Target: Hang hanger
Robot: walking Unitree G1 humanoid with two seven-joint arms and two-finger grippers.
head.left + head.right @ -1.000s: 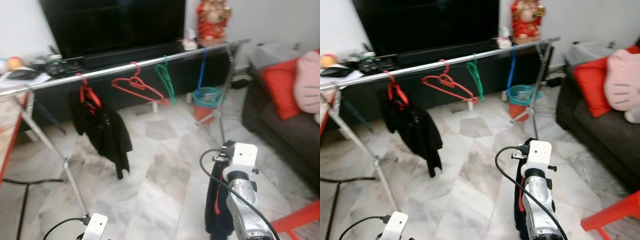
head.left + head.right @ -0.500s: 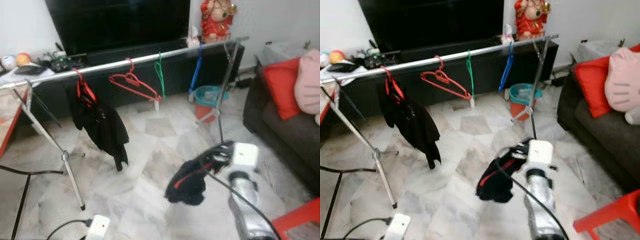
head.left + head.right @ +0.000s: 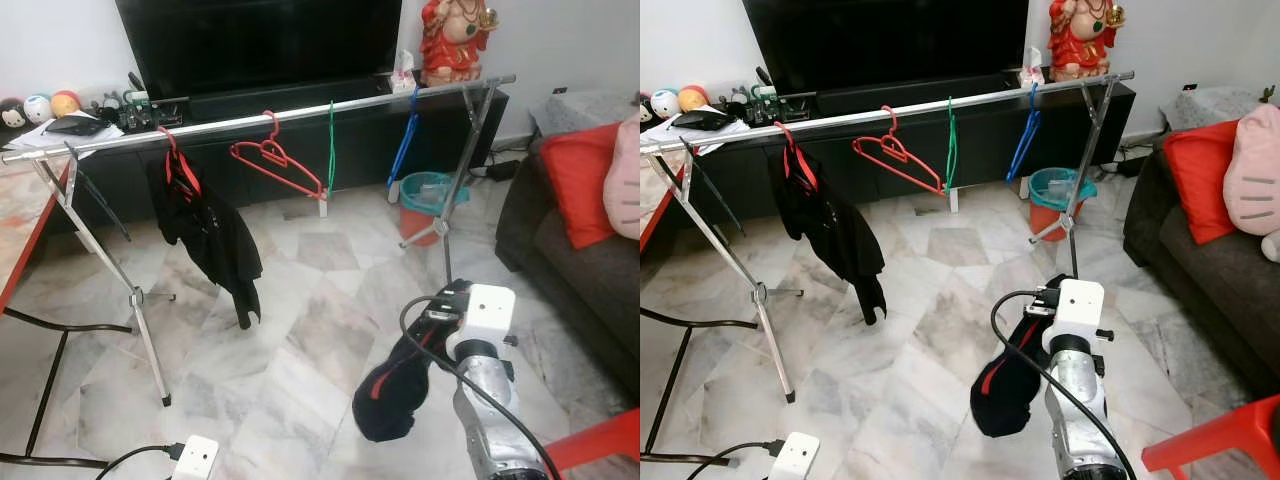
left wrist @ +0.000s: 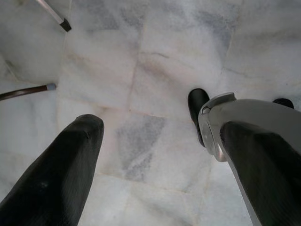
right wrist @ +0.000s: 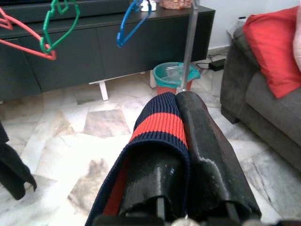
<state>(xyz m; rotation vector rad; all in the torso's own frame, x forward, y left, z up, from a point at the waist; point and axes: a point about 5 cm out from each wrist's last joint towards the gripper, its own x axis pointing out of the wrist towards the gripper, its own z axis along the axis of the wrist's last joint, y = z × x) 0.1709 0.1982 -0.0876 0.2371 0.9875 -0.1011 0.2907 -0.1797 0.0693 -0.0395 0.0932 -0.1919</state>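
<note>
Your right gripper (image 5: 181, 155) is clamped on a navy-and-red garment (image 3: 1005, 385) dangling low, well short of the rail (image 3: 890, 108). No hook is visible, so it may snag or slip. The left gripper (image 4: 155, 155) is spread, empty.

- Open marble floor (image 3: 930, 330) lies between me and the clothes rail (image 3: 890, 108).
- Rail stretch between the green hanger (image 3: 951, 140) and the blue hanger (image 3: 1025, 125) is bare.
- Black jacket (image 3: 830, 225) and red hanger (image 3: 895, 160) crowd the rail's left half.
- Sofa (image 3: 1200, 250) blocks my right side.
- Rail leg (image 3: 1075, 170) and bin (image 3: 1055, 195) stand under the far end.
</note>
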